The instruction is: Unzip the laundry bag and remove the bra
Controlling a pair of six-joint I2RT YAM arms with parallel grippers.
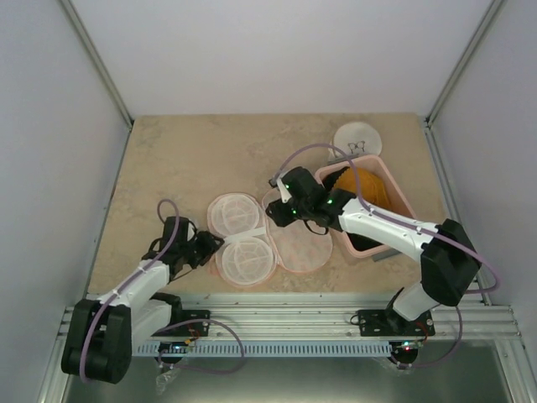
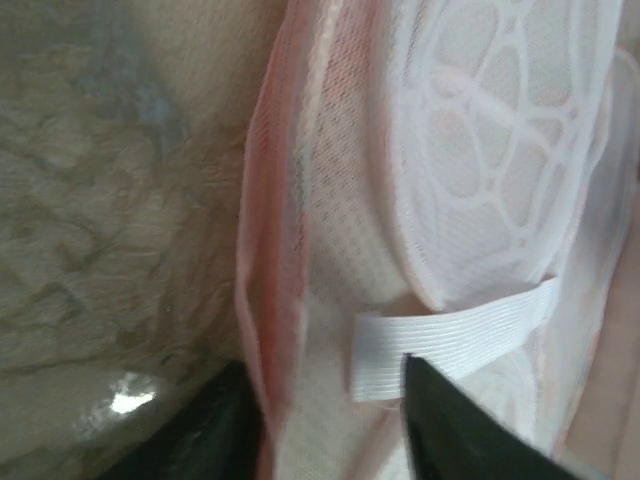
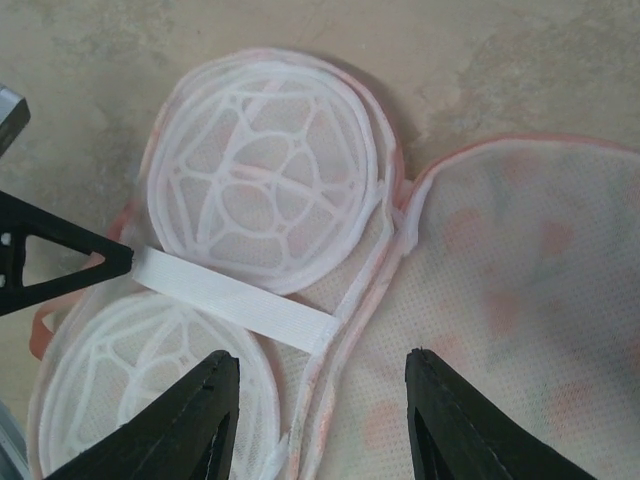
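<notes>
The laundry bag [image 1: 300,243] lies unzipped and spread flat, its two white mesh domes [image 1: 235,214] turned up on the left. In the pink basket [image 1: 404,201] at the right sits the orange bra [image 1: 365,186]. My left gripper [image 1: 211,248] is at the bag's left edge. In the left wrist view its jaws [image 2: 325,365] stand apart, with the pink rim [image 2: 262,300] and a white strap [image 2: 450,335] between them. My right gripper [image 3: 325,358] hovers open over the seam between a dome [image 3: 265,180] and the printed flap [image 3: 520,300], holding nothing.
A white round container [image 1: 357,138] stands behind the basket. Dark cloth [image 1: 361,243] shows at the basket's near end. The left arm's finger [image 3: 60,265] reaches into the right wrist view by the strap [image 3: 230,297]. Walls close in the table on three sides.
</notes>
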